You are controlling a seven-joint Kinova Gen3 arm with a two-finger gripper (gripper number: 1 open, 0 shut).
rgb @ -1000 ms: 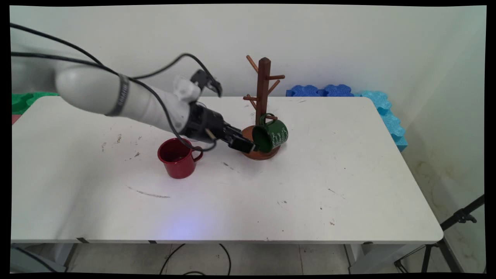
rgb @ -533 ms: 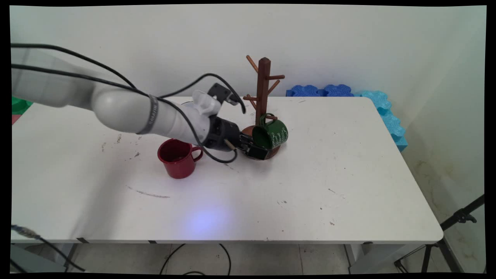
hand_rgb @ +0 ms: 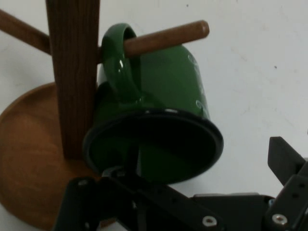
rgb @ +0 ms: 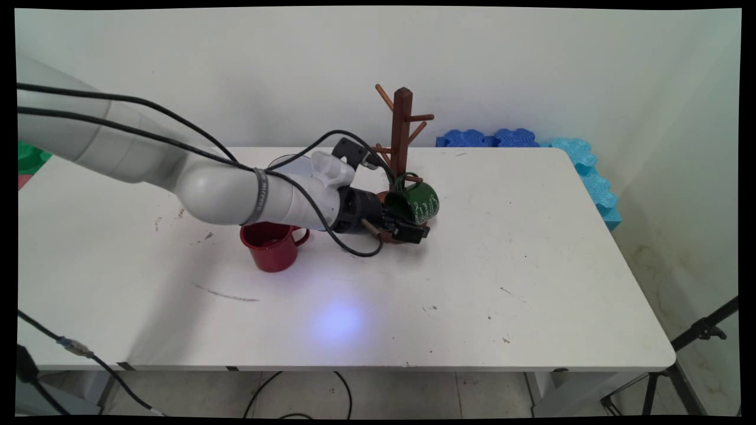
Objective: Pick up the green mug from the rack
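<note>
Gripper spread open at a hung green mug.
A red mug (rgb: 271,245) is seen left on the white table (rgb: 531,265); the gripper (rgb: 407,227), fingers apart, is placed at the rim of the green mug (rgb: 416,203), hung on the wooden mug tree (rgb: 401,127).

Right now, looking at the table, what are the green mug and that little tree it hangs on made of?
The green mug looks like enamelled metal: glossy highlights on its handle, a thin wall and a dark rolled rim. It could be glazed ceramic; I cannot tell for sure. The mug tree looks like wood with a smooth brown stain: grain lines run along the post, and the round base shows the same tone.
</note>
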